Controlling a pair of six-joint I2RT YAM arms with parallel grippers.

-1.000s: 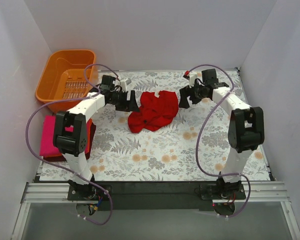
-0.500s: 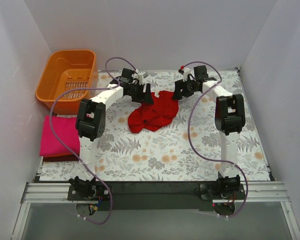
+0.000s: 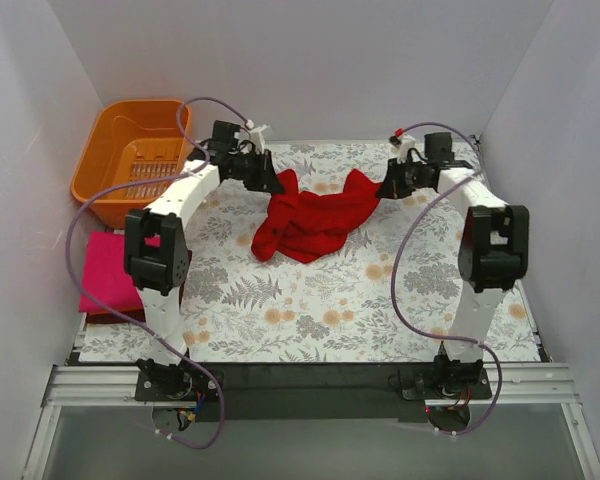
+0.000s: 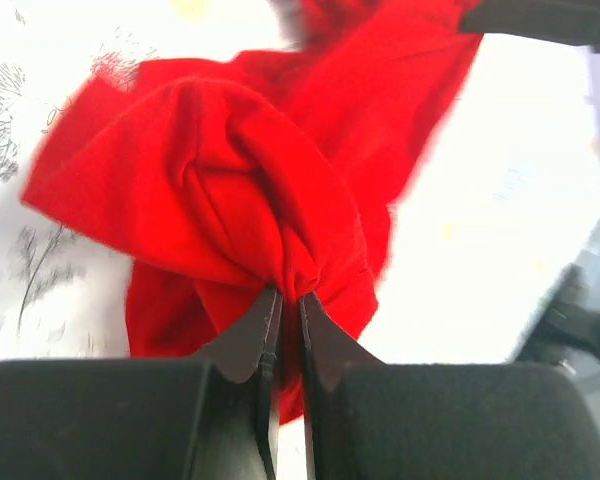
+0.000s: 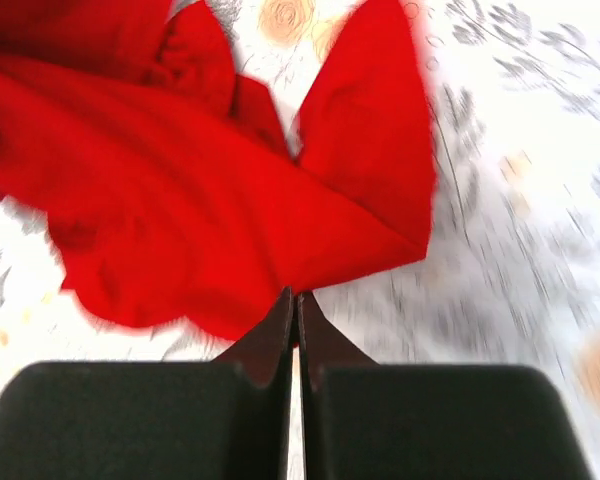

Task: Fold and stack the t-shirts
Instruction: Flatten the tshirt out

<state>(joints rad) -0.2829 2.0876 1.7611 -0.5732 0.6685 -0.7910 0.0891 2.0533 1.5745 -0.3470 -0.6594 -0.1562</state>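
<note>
A bright red t-shirt [image 3: 310, 218] lies crumpled on the floral cloth [image 3: 360, 290], its two upper corners pulled up and apart. My left gripper [image 3: 277, 183] is shut on the left corner; in the left wrist view the cloth [image 4: 230, 190] bunches between the jaws at my left gripper [image 4: 289, 296]. My right gripper [image 3: 380, 188] is shut on the right corner, and the right wrist view shows the red cloth [image 5: 180, 200] pinched at my right gripper [image 5: 296, 296]. A folded magenta-pink t-shirt [image 3: 106, 272] lies at the left edge, on top of a dark red one.
An orange slotted basket [image 3: 140, 160] stands at the back left corner. White walls close in the back and both sides. The arms' purple cables loop above the cloth on both sides.
Both grippers have shut on the red t-shirt's upper corners and moved outward, spreading the top edge of the shirt wider. The shirt's body has been dragged slightly back.
</note>
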